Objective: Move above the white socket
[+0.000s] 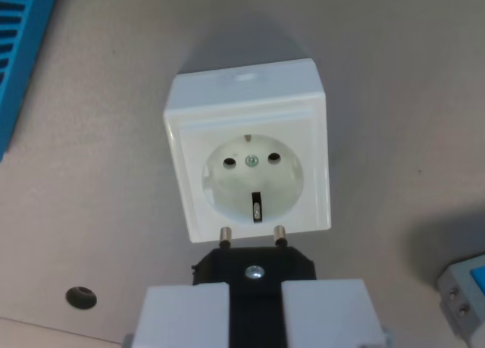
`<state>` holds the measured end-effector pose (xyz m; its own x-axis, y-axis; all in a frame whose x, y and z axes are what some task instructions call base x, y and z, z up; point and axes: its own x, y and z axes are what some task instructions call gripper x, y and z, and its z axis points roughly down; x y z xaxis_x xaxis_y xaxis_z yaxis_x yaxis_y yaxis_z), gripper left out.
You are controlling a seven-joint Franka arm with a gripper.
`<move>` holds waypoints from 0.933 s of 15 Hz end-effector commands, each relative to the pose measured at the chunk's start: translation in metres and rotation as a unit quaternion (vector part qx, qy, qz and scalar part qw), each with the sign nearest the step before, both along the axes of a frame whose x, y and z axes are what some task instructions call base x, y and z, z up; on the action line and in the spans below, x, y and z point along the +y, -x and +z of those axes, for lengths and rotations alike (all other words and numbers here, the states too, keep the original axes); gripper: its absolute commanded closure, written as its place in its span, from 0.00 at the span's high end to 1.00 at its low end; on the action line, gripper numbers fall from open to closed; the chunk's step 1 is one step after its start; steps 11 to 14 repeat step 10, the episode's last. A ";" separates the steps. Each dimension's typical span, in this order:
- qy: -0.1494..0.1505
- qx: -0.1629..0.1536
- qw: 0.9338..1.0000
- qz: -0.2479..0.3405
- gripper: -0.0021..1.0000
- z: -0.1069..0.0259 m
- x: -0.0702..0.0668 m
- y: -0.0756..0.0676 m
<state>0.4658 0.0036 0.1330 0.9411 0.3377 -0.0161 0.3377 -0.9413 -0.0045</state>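
Wrist view, single entry.

Item 1: white square moulded-plastic wall socket (246, 162), glossy, with rounded corners and a round recessed well. In the well: two dark pin holes, a small central screw, and earthing clips at top and bottom. It lies face-up on the surface, centre frame.

Item 2: end effector (255, 306), two pale grey blocky fingers (186, 314), matte, at the bottom edge. They are pinched onto a black plastic plug (254, 271) with a bright screw head in its body.

Item 3: two short metal pins (225, 235) on the plug, cylindrical and shiny, pointing toward the socket's lower rim.

Item 4: beige matte surface (394, 52), smooth, with one dark round hole (81, 296) at the wrist view's lower left.

Item 5: blue ribbed plastic object (19, 52), upper left, partly cropped.

Item 6: grey-and-blue block with small holes (466, 295), lower right, cropped.

Status: by judgement, the approach is largely done; the socket fills the middle of view. The pin tips appear over the socket's near edge, short of the two holes. Height above the socket cannot be told. Remaining: a small forward shift to centre over the well.
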 end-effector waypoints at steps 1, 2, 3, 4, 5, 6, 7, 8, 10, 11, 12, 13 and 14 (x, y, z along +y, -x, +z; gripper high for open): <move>-0.011 0.000 0.999 0.044 0.00 -0.008 0.001 -0.009; -0.011 0.000 0.999 0.044 0.00 -0.010 0.001 -0.009; -0.011 0.000 0.999 0.043 0.00 -0.012 0.001 -0.010; -0.011 0.001 0.999 0.042 0.00 -0.014 0.001 -0.010; -0.011 0.001 0.999 0.042 0.00 -0.015 0.001 -0.011; -0.011 0.001 0.999 0.042 0.00 -0.016 0.001 -0.011; -0.011 0.002 0.999 0.042 0.00 -0.017 0.001 -0.012; -0.010 0.003 0.999 0.041 0.00 -0.018 0.001 -0.012; -0.010 0.005 0.999 0.037 0.00 -0.020 0.001 -0.013; -0.010 0.005 0.999 0.037 0.00 -0.020 0.001 -0.013; -0.010 0.005 0.999 0.037 0.00 -0.020 0.001 -0.013; -0.010 0.005 0.999 0.037 0.00 -0.020 0.001 -0.013; -0.010 0.005 0.999 0.037 0.00 -0.020 0.001 -0.013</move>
